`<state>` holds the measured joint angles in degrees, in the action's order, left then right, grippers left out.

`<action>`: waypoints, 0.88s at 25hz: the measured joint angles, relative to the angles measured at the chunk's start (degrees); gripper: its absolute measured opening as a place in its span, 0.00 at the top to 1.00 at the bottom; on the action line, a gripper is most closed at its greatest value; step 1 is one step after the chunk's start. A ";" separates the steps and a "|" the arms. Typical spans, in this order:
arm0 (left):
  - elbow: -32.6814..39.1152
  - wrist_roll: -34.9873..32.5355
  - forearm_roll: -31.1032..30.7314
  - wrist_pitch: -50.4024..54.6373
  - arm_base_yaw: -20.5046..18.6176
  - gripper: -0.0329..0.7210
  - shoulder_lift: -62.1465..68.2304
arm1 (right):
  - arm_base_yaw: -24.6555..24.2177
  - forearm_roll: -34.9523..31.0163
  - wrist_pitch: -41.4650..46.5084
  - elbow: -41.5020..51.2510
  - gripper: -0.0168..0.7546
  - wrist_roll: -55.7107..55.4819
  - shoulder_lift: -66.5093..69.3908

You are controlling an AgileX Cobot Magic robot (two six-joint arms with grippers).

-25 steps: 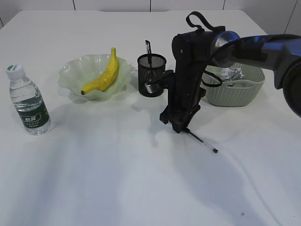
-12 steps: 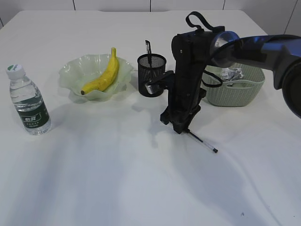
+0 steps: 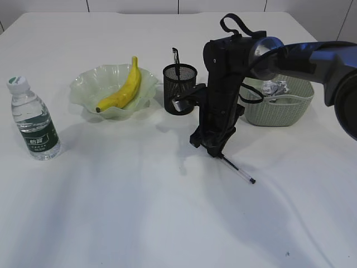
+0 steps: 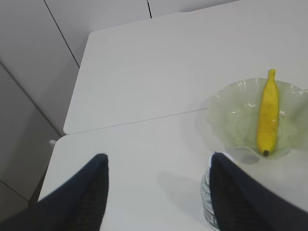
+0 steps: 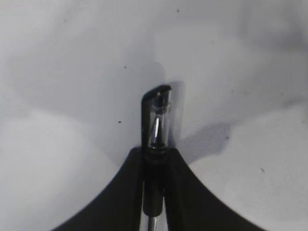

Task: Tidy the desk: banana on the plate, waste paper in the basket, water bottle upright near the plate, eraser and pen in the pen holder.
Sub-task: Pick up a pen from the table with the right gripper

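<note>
Right fingers [image 5: 132, 192] pinching pen [image 3: 237, 171] near its cap end, left fingers [image 4: 86, 192] spread away from water bottle [image 3: 32, 119], banana [image 3: 124, 89] on plate [image 3: 89, 84]

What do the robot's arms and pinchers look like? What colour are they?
The right arm is a thick, shiny dark tube with a silvery ring, and black cable loops stick up at its blocky black wrist. The right gripper has two smooth black fingers that curve to narrow tips. The left gripper has broader dark fingers with a finely ribbed surface.
</note>
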<state>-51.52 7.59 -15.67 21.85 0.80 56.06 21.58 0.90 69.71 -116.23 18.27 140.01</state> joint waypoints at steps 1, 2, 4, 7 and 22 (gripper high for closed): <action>0.00 0.00 0.00 0.00 0.00 0.34 0.00 | 0.00 0.00 0.00 -0.13 0.86 0.00 0.00; 0.00 0.00 0.00 0.00 0.00 0.34 0.00 | 0.00 0.00 0.00 -0.25 0.86 0.00 0.12; 0.00 0.00 0.00 0.00 0.00 0.34 0.00 | 0.00 0.10 0.05 -1.74 0.87 0.00 0.23; 0.00 0.00 0.00 0.00 0.00 0.34 0.00 | 0.00 0.10 0.05 -5.46 0.87 -0.04 0.32; 0.00 0.00 0.00 0.00 0.00 0.34 0.00 | -0.27 6.67 0.27 -10.21 0.87 -7.34 0.32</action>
<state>-51.52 7.59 -15.67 21.85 0.80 56.06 21.30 7.58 69.98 -126.44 10.93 140.33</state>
